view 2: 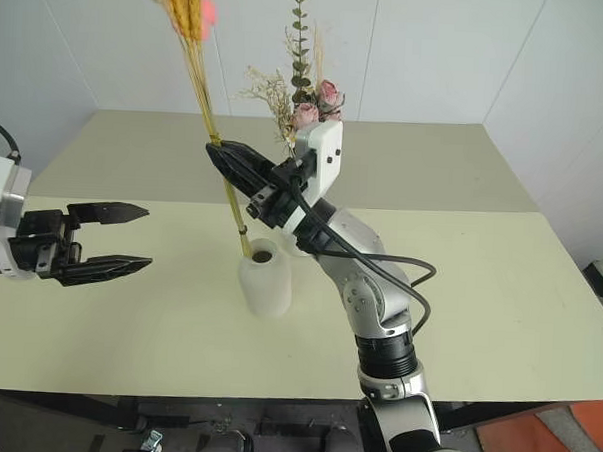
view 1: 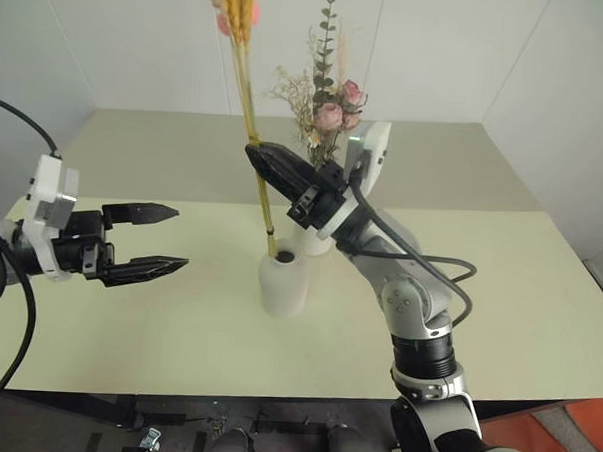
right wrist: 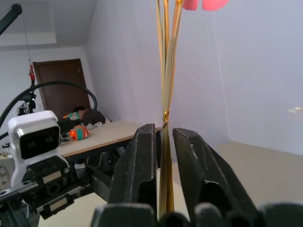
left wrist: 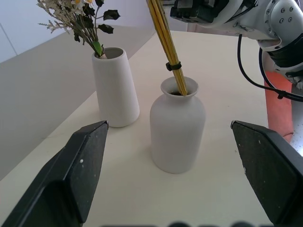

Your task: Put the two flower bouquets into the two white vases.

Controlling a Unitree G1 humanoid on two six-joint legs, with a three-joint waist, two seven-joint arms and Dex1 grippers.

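The thin bundle of yellow-orange stalks (view 1: pixel 248 114) leans left with its foot in the mouth of the short rounder white vase (view 1: pixel 282 280). My right gripper (view 1: pixel 255 154) sits around the stalks above that vase. Its fingers (right wrist: pixel 142 156) are slightly parted, so it is open with the stalks (right wrist: pixel 165 94) in the gap. The bushy bouquet (view 1: pixel 327 107) of roses and eucalyptus stands in the taller white vase (left wrist: pixel 115 87), which the right arm partly hides in the head views. My left gripper (view 1: pixel 181 239) hovers open and empty to the left of the vases.
Both vases stand near the middle of the pale table (view 1: pixel 499 295), the taller one just behind the rounder one. White walls close off the back and sides. The table's front edge (view 1: pixel 274 397) runs close below the arms.
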